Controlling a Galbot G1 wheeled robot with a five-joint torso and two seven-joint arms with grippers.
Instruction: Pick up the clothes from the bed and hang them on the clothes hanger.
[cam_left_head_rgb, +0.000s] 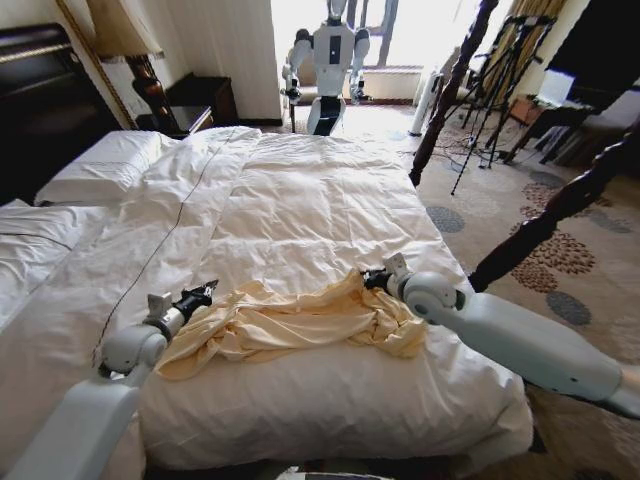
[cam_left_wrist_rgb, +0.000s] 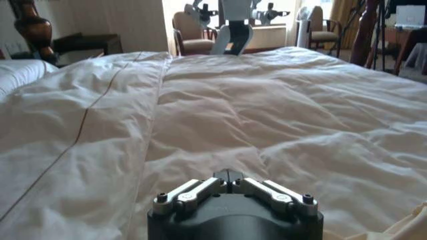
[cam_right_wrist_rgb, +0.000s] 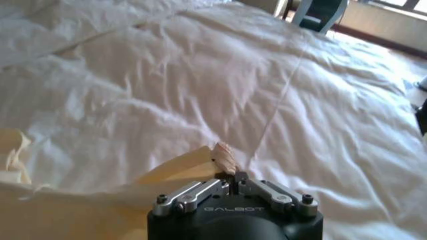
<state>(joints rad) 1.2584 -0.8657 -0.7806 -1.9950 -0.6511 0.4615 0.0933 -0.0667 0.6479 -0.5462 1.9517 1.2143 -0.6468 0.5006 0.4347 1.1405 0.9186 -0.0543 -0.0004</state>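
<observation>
Two grippers work at the near end of the bed (cam_left_head_rgb: 300, 210), one at each end of the clothes (cam_left_head_rgb: 290, 322), a pale yellow shirt lying crumpled across the white duvet (cam_left_head_rgb: 330, 400) close to the foot edge.

Right gripper (cam_left_head_rgb: 375, 279): positioned at the shirt's far right corner. In the right wrist view the fingers (cam_right_wrist_rgb: 241, 178) are clenched together with a fold of yellow fabric (cam_right_wrist_rgb: 200, 162) pinched at the tips. The grasp appears shallow, taking the cloth edge alone.

Left gripper (cam_left_head_rgb: 205, 291): positioned just beside the shirt's left end. In the left wrist view the fingers (cam_left_wrist_rgb: 227, 176) are closed tip to tip with nothing visible between them; bare duvet lies ahead, and the shirt appears at the corner of that view (cam_left_wrist_rgb: 410, 227).

Recommended procedure for the step in hand, judged from the present layout:
1. Confirm the right pinch holds shirt fabric only, not the duvet beneath.
2. Open the left gripper before approaching the cloth, and take a matching hold on the shirt's left end.
3. Lift both ends evenly so the soft, slippery fabric does not slide out.
4. Keep the shirt spread while raising it, ready for the hanger.
</observation>
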